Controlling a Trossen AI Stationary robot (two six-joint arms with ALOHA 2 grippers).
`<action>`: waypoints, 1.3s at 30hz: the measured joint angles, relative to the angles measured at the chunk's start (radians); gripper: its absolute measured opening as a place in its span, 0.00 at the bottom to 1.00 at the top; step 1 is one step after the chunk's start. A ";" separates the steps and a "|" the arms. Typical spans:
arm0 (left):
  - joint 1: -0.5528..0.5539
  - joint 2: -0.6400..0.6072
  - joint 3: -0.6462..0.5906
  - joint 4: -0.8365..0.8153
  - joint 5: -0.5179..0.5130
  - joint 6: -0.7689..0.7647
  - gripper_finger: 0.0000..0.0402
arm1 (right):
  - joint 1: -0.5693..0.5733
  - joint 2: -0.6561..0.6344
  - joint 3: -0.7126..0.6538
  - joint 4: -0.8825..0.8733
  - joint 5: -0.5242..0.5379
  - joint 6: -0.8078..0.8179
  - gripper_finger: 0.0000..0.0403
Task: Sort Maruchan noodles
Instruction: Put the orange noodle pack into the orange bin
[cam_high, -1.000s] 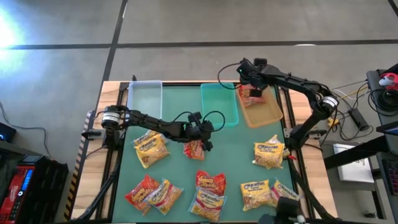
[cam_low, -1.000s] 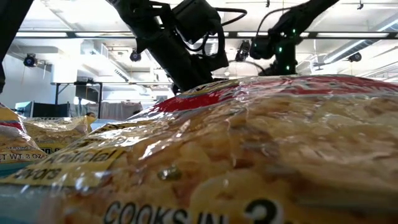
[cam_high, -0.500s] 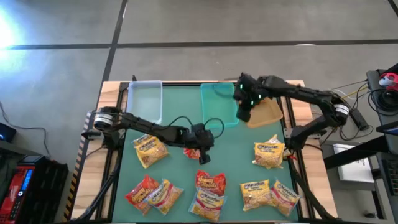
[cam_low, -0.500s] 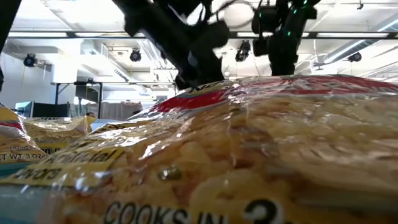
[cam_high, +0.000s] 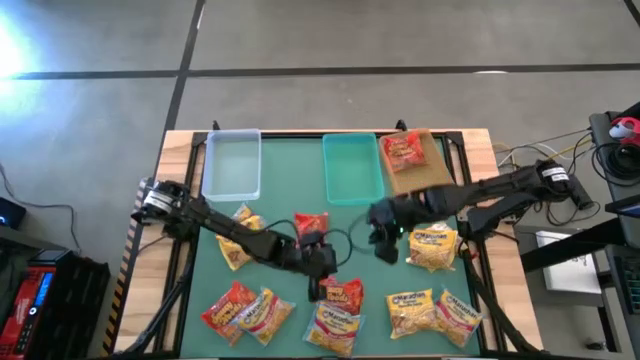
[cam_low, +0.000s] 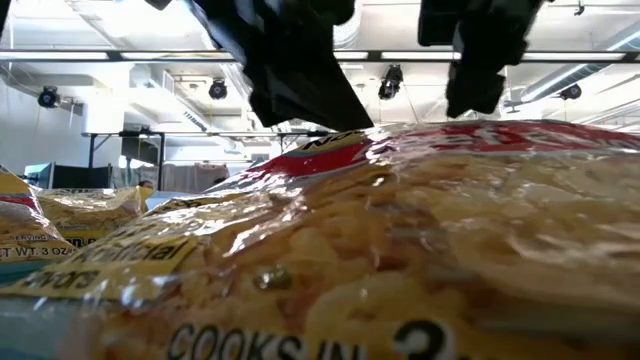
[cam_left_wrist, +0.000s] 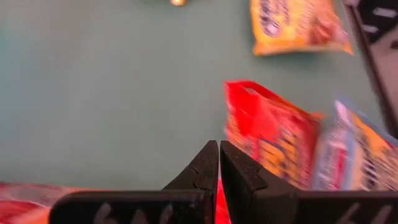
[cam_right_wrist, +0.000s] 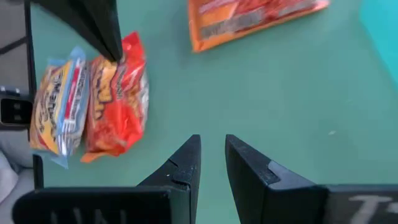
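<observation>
Left gripper (cam_high: 322, 283), fingers pressed together and empty, sits lower centre at the red packet (cam_high: 341, 291), whose long axis runs left-right. Right gripper (cam_high: 385, 243), centre-right, narrowly parted, holds nothing. Another red packet (cam_high: 402, 150) lies in the tan bin (cam_high: 430, 172), upper right.

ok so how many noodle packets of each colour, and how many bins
red packets: 4
mostly yellow packets: 8
bins: 3
total: 15 things, 12 of them packets
</observation>
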 joint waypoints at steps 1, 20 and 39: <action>-0.010 0.000 0.000 -0.013 0.000 -0.012 0.00 | 0.029 0.007 -0.009 0.018 0.019 0.024 0.16; -0.024 -0.066 -0.001 -0.211 -0.244 -0.169 0.00 | 0.174 0.177 -0.035 0.175 0.056 0.170 0.16; -0.086 0.030 0.000 0.003 -0.025 -0.187 0.00 | 0.196 0.176 -0.040 0.252 -0.035 0.292 0.38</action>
